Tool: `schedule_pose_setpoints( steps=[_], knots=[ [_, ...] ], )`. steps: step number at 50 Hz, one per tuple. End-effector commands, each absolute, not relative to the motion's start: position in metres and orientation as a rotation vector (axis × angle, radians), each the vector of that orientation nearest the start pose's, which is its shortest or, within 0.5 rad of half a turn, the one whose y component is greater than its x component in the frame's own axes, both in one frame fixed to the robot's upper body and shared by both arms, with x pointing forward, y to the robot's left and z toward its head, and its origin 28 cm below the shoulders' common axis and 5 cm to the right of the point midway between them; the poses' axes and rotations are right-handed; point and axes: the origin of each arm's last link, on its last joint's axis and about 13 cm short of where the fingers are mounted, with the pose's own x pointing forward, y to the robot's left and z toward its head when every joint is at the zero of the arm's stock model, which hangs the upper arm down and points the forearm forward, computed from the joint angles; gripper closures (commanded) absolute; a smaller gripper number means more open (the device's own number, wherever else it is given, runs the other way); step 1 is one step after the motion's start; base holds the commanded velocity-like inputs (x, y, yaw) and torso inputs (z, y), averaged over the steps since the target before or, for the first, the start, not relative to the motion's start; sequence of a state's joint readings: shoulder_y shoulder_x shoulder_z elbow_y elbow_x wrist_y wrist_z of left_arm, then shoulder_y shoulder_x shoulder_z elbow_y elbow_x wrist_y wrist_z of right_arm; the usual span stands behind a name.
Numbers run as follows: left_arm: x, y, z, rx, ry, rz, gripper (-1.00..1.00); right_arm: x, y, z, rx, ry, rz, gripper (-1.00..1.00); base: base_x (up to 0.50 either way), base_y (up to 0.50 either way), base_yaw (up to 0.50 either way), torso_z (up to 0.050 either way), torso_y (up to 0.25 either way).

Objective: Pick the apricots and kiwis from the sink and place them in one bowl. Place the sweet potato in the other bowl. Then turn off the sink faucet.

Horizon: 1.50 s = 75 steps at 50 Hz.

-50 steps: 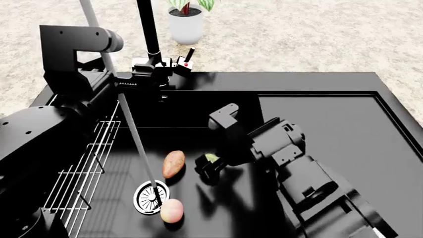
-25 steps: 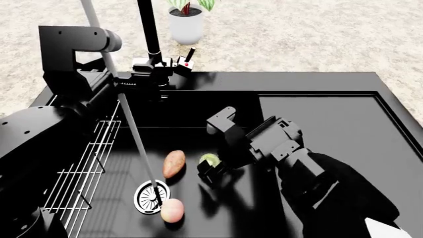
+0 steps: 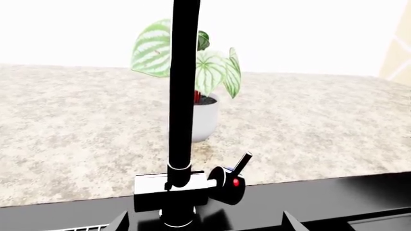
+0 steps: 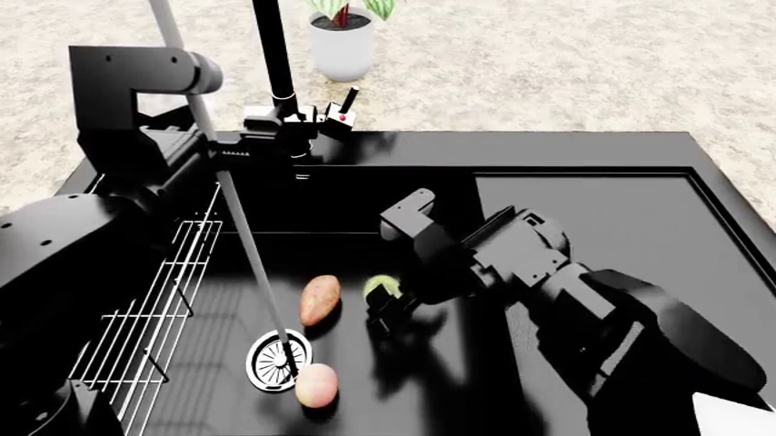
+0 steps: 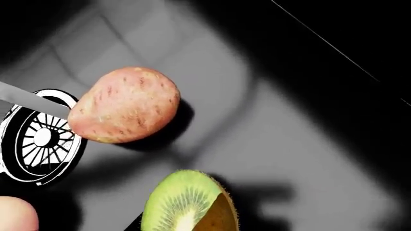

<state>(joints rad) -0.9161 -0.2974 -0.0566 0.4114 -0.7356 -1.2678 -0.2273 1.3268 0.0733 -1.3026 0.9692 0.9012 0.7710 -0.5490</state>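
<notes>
Right gripper [image 4: 385, 307] lowered inside the black sink [image 4: 363, 213], clamped on a kiwi half [image 4: 381, 288]; cut green face with pale core visible in the right wrist view [image 5: 186, 202], lifted slightly clear of the basin floor, shadow below. Sweet potato [image 4: 319, 300] lying on the basin floor just beside the kiwi half, toward the wire rack [image 4: 152, 313]; same tuber in the right wrist view [image 5: 124, 111], next to the round chrome drain [image 5: 38, 137]. One apricot [image 4: 315, 386] resting on the floor beside the drain [image 4: 278, 360], near side. Thin water stream [image 4: 236, 218] falling into the drain. Left arm [image 4: 134, 100] raised at the rear left corner, close to the sink faucet [image 4: 276, 64]. Left gripper state: cannot tell. Faucet spout [image 3: 183, 91], blocky base and red-marked lever [image 3: 236, 168] seen in the left wrist view, with a potted plant [image 3: 202, 91] on the speckled counter [image 3: 70, 130] behind.
</notes>
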Motion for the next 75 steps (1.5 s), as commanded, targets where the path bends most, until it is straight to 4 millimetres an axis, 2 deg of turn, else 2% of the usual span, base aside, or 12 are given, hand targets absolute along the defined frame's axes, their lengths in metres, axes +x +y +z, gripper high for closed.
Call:
schedule_pose_setpoints(
  steps=[1,5,9,14,20,29,32,42,59,75],
  knots=[
    [0.28,0.239,0.267,-0.067,-0.04,-0.219,-1.0,0.379,-0.06,0.193,-0.349,0.743,0.873,1.0,0.0,0.0,0.0,0.0,0.0],
    [0.276,0.24,0.266,-0.067,-0.037,-0.23,-1.0,0.373,-0.059,0.209,-0.364,0.692,0.863,1.0,0.0,0.0,0.0,0.0,0.0],
    [0.271,0.24,0.266,-0.054,-0.039,-0.259,-1.0,0.366,-0.057,0.213,-0.356,0.669,0.866,1.0,0.0,0.0,0.0,0.0,0.0],
    [0.264,0.24,0.267,-0.019,-0.033,-0.291,-1.0,0.356,-0.059,0.229,-0.361,0.612,0.856,1.0,0.0,0.0,0.0,0.0,0.0],
    [0.252,0.238,0.27,0.015,-0.013,-0.349,-1.0,0.342,-0.064,0.233,-0.352,0.577,0.836,1.0,0.0,0.0,0.0,0.0,0.0],
    [0.243,0.236,0.279,0.178,0.025,-0.389,-1.0,0.327,-0.083,0.244,-0.329,0.543,0.715,1.0,0.0,0.0,0.0,0.0,0.0],
    [0.242,0.235,0.289,0.213,0.022,-0.4,-1.0,0.323,-0.092,0.255,-0.335,0.516,0.662,1.0,0.0,0.0,0.0,0.0,0.0],
    [0.241,0.227,0.296,0.332,0.126,-0.479,-1.0,0.299,-0.11,0.293,-0.373,0.396,0.52,1.0,0.0,0.0,0.0,0.0,0.0],
    [0.238,0.224,0.275,0.391,0.37,-0.641,-1.0,0.283,-0.118,0.314,-0.402,0.301,0.444,1.0,0.0,0.0,0.0,0.0,0.0],
    [0.231,0.227,0.254,0.418,0.546,-0.72,-1.0,0.283,-0.119,0.312,-0.413,0.296,0.437,1.0,0.0,0.0,0.0,0.0,-0.001]
  ],
)
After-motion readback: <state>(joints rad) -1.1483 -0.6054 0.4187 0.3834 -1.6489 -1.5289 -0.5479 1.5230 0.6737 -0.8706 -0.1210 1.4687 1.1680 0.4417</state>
